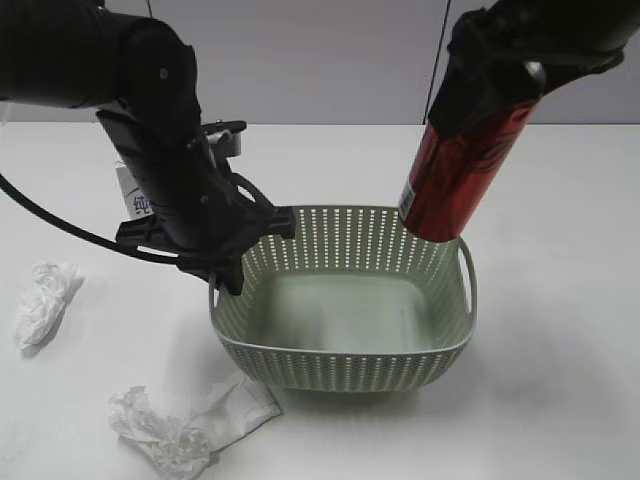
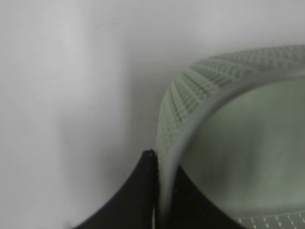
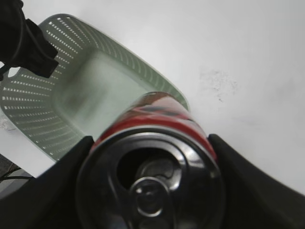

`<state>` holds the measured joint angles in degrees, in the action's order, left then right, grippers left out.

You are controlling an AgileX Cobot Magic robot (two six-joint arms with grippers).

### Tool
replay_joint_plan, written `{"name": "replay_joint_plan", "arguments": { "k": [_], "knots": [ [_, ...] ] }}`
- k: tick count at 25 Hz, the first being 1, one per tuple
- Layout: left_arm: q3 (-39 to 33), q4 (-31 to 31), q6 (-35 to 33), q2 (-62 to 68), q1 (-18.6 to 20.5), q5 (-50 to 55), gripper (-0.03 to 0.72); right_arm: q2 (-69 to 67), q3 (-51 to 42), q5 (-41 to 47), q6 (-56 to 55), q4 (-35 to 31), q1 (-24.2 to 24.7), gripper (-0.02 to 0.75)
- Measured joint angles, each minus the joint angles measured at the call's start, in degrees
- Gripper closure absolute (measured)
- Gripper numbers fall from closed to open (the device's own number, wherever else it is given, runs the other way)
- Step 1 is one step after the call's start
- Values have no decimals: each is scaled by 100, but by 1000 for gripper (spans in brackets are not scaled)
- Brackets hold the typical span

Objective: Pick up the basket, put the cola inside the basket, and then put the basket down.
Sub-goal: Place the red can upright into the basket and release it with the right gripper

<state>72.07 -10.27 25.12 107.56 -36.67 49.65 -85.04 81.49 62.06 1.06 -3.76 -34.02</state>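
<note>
Exterior view shows the white table point(image 1: 560, 330) carrying everything, and on or just above it the basket point(image 1: 345, 330), pale green, tilted slightly, its left rim pinched by the left gripper point(image 1: 232, 262); whether the base touches the surface I cannot tell. Left wrist view confirms that grip: dark fingers point(image 2: 138, 195) sit on either side of the basket's wall point(image 2: 176, 124). Above the basket's far right corner hangs the cola point(image 1: 462, 170), tilted, clamped at its upper end by the right gripper point(image 1: 500, 75), its lower end over the rim. Right wrist view shows its silver top point(image 3: 151, 183) between two fingers. Crumpled paper point(image 1: 185, 425) and a smaller wad point(image 1: 45, 300) lie at the left.
</note>
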Motion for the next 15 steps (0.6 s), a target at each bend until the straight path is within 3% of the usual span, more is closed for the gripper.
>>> {"name": "replay_joint_plan", "arguments": {
  "k": [6,15],
  "knots": [
    [0,17,59,63,-4,3,692,-658,0,-124,-23,-92,-344,235],
    [0,25,68,63,-4,3,692,-1608,0,-497,-23,-138,-388,236]
  ]
}}
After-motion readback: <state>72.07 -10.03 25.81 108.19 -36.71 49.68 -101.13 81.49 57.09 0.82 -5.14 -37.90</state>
